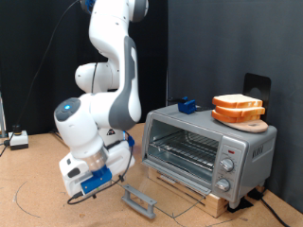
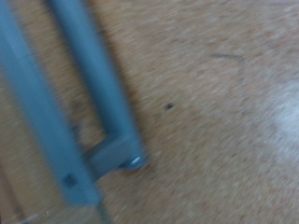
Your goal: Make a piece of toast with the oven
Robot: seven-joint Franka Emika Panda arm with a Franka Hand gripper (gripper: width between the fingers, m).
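Hanging low over the brown counter (image 1: 38, 189), the pincer (image 1: 87, 185) sits at the exterior view's lower left, just beside the oven's lowered door, whose grey bar handle (image 1: 139, 199) lies close to the surface; whether its fingers are spread or shut I cannot tell, since the arm's own white and blue housing hides them and the wrist view shows none of them. That wrist view is blurred and filled by grey-blue bars (image 2: 89, 103) of the door handle over the wood-grain surface, so the hand is very near that handle. The oven (image 1: 213, 142) stands open on a low wooden base towards the exterior view's right, its wire rack (image 1: 185, 147) bare. The piece of toast (image 1: 237, 102) rests on top of the oven, stacked with two other slices on a round wooden board (image 1: 248, 123), well apart from the pincer and untouched. As a judgement, the main hazard is the open door: it juts out from the oven front right next to the arm, and a careless swing of the wrist could knock or lever it. The stack also sits near the oven's upper edge, where a nudge could slide the board off. Open room lies to the exterior view's left, where only a small item (image 1: 17, 140) and cable sit near the wall
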